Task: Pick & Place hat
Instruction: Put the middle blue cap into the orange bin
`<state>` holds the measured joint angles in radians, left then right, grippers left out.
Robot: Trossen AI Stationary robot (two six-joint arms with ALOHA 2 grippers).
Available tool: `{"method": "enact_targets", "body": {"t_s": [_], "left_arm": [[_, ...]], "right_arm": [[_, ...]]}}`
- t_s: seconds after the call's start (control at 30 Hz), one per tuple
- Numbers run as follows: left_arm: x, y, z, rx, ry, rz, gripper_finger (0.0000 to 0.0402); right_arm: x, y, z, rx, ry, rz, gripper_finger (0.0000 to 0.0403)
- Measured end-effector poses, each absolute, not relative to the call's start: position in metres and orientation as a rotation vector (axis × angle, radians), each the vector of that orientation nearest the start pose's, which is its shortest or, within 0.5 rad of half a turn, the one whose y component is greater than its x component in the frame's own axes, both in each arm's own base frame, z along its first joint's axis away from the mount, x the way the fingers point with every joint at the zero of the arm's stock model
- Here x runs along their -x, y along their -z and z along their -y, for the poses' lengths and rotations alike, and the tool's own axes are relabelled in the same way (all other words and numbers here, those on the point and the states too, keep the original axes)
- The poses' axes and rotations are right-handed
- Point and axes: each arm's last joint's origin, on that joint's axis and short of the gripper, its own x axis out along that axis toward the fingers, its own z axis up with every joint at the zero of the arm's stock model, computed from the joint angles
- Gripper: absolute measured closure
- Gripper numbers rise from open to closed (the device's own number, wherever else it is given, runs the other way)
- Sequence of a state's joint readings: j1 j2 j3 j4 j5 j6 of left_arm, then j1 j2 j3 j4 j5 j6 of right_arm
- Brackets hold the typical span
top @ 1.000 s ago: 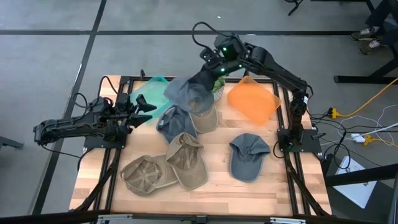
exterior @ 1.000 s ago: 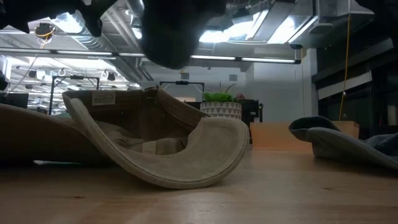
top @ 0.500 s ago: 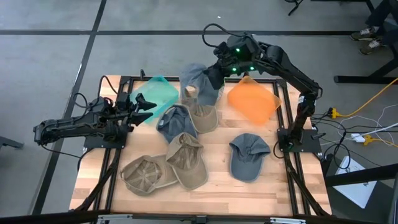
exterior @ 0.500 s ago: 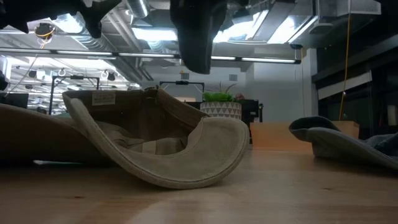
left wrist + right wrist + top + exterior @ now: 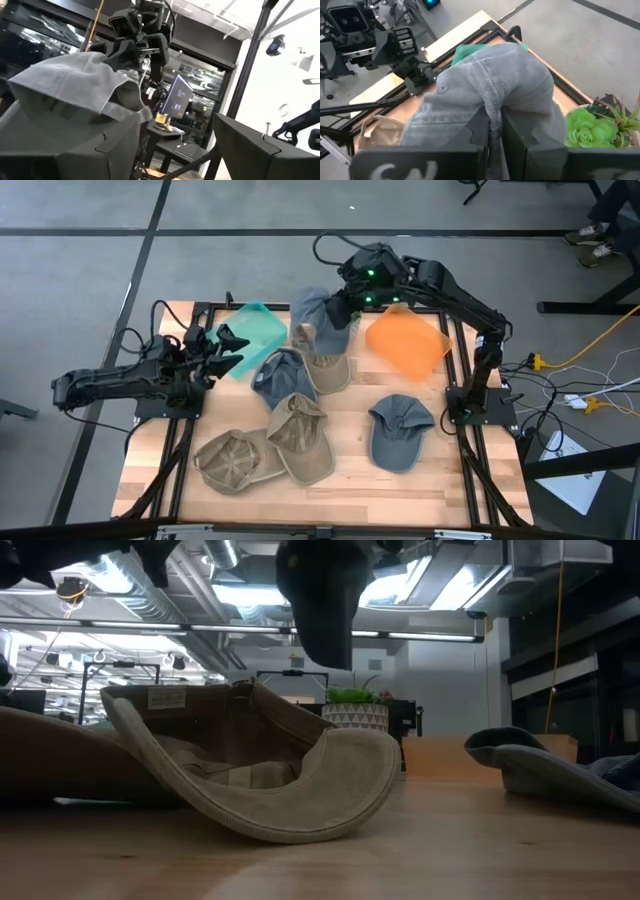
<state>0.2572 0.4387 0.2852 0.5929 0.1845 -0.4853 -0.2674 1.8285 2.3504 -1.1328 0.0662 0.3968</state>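
Hat first: your right gripper is pinched on the grey hat's fabric, holding it in the air over the table's far edge, between the green bin and orange bin. Your left gripper waits spread beside the green bin.

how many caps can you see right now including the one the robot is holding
6. A grey cap hangs from the right gripper; a tan cap lies beneath it, a blue-grey cap at centre, two tan caps near the front, and a grey cap front right. Overlaps may hide more.
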Motion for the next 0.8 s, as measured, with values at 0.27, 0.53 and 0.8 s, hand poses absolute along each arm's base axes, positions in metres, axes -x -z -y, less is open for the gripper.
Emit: {"method": "enact_targets", "body": {"t_s": [0.27, 0.53, 0.8], "left_arm": [[-0.136, -0.278, -0.030, 0.372, 0.059, 0.442, 0.0203], [-0.158, -0.297, -0.032, 0.341, 0.147, 0.391, 0.0265], [-0.181, -0.288, -0.032, 0.316, 0.131, 0.303, 0.0321]], "right_arm": [[-0.358, -0.460, 0.083, -0.456, 0.457, -0.585, 0.0368], [-0.374, -0.451, 0.077, -0.460, 0.467, -0.575, 0.0368], [-0.383, -0.456, 0.064, -0.443, 0.406, -0.510, 0.0368]]}}
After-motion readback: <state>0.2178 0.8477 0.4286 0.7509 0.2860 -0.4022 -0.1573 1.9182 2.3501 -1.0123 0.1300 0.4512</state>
